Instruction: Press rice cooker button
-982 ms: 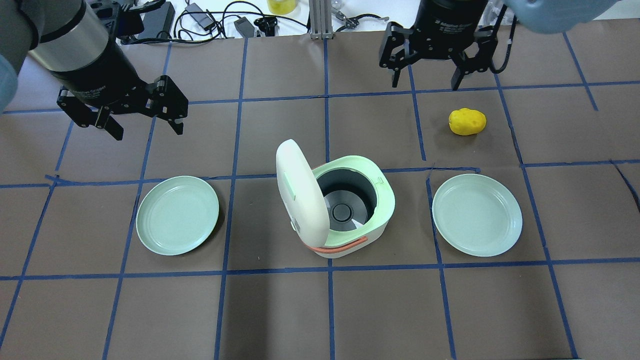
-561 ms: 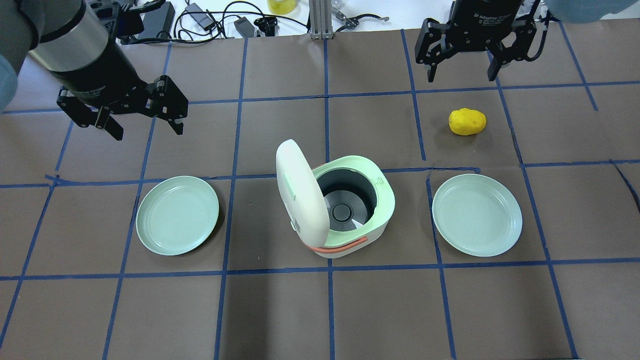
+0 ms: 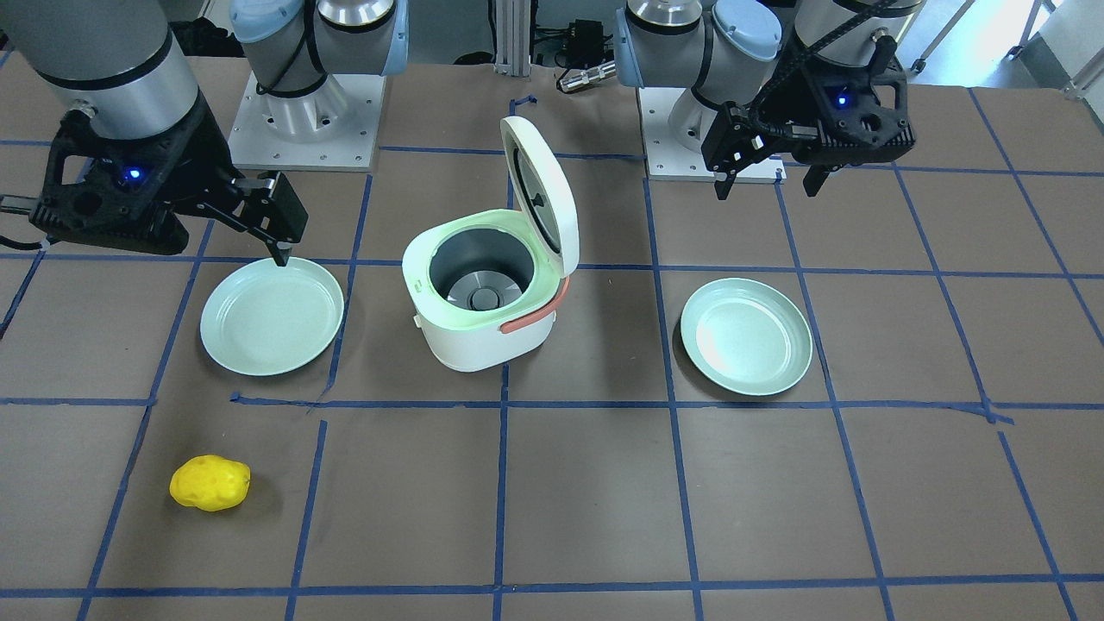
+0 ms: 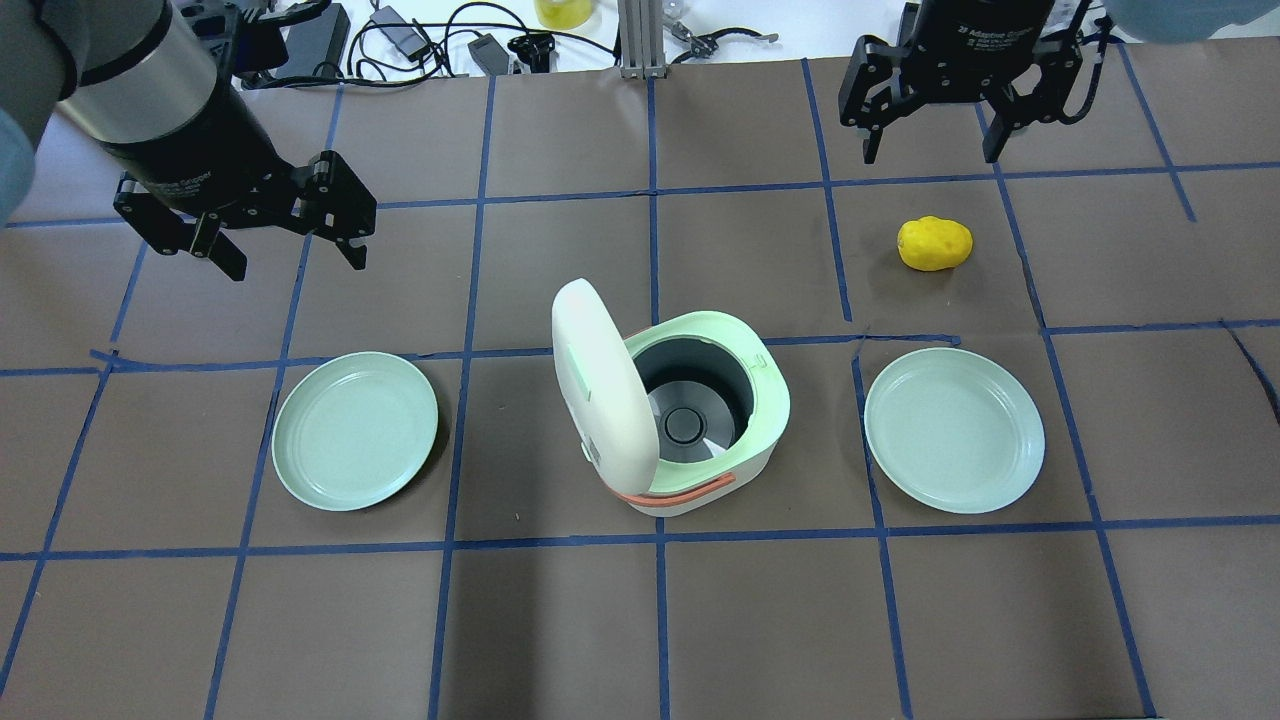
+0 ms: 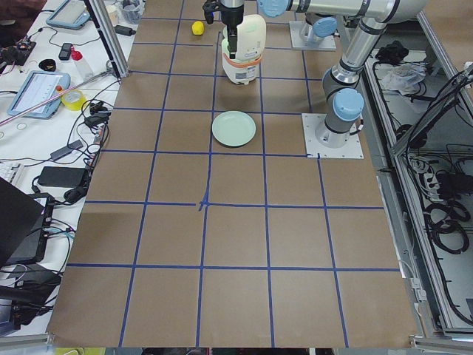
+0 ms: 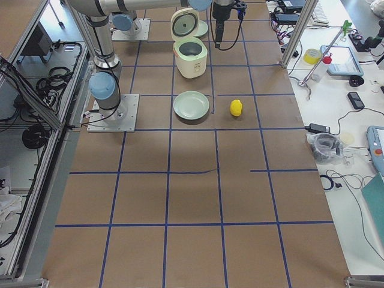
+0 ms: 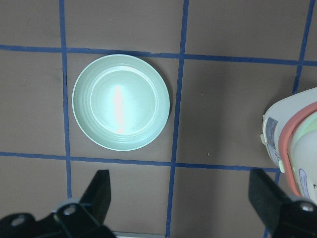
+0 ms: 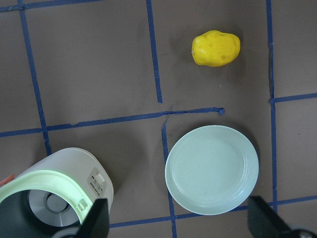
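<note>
The rice cooker sits at the middle of the brown, matte tabletop, which is crossed by a grid of blue tape. It is a rounded-square pot with glossy white plastic walls, a pale green rim and a dark grey metal well inside. Its smooth, cream oval lid stands open on the 9 o'clock side in the overhead view. A salmon handle band curves round the 6 o'clock side. In the right wrist view a small button panel shows on the white wall.

Two round, shallow, mint-green plates with a soft sheen lie at 9 o'clock and 3 o'clock of the cooker, each apart from it. A lumpy, pitted yellow piece lies at 2 o'clock.

The left pincer, black and angular, hangs at 10 o'clock, fingers spread wide and empty. The right pincer hangs beyond the yellow piece at 1 o'clock, likewise spread and holding nothing.
</note>
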Controlling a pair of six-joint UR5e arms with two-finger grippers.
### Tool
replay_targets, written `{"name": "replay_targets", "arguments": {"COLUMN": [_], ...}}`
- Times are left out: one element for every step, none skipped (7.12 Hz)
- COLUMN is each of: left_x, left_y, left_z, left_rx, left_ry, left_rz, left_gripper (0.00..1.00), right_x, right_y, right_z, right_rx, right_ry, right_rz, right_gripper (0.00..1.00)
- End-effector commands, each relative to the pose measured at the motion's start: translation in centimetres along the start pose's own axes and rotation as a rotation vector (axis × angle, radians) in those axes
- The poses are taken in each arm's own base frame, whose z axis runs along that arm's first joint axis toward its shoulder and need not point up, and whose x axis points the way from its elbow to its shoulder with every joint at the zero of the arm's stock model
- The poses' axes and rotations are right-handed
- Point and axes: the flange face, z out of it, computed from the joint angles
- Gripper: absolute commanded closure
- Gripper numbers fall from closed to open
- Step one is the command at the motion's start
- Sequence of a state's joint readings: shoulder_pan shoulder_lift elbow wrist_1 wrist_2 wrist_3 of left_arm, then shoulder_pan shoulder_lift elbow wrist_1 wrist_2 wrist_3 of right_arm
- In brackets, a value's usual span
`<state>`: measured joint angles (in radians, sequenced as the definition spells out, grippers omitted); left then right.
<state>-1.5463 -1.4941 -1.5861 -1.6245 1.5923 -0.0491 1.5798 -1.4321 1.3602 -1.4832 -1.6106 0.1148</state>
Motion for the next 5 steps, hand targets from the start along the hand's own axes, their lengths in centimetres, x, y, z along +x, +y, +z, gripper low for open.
{"name": "replay_targets", "arguments": {"left_x": [0.00, 0.00, 0.00, 0.00, 0.00], "left_y": [0.00, 0.00, 0.00, 0.00, 0.00], "left_z": [0.00, 0.00, 0.00, 0.00, 0.00], "left_rx": [0.000, 0.000, 0.000, 0.000, 0.000], "left_ry": [0.000, 0.000, 0.000, 0.000, 0.000], "left_rz": [0.000, 0.000, 0.000, 0.000, 0.000], "left_gripper": [0.00, 0.00, 0.00, 0.00, 0.00], "right_x": [0.50, 0.34, 0.31, 0.28, 0.26], "right_y": [0.13, 0.36, 0.36, 0.36, 0.38], "right_z": [-0.27, -0.53, -0.47, -0.47, -0.46], "right_rx": [0.006, 0.010, 0.010, 0.010, 0.008], "right_ry": [-0.002, -0.006, -0.009, -0.012, -0.013], "right_rz": [0.002, -0.001, -0.001, -0.001, -0.001], "right_gripper": [0.00, 0.00, 0.00, 0.00, 0.00]}}
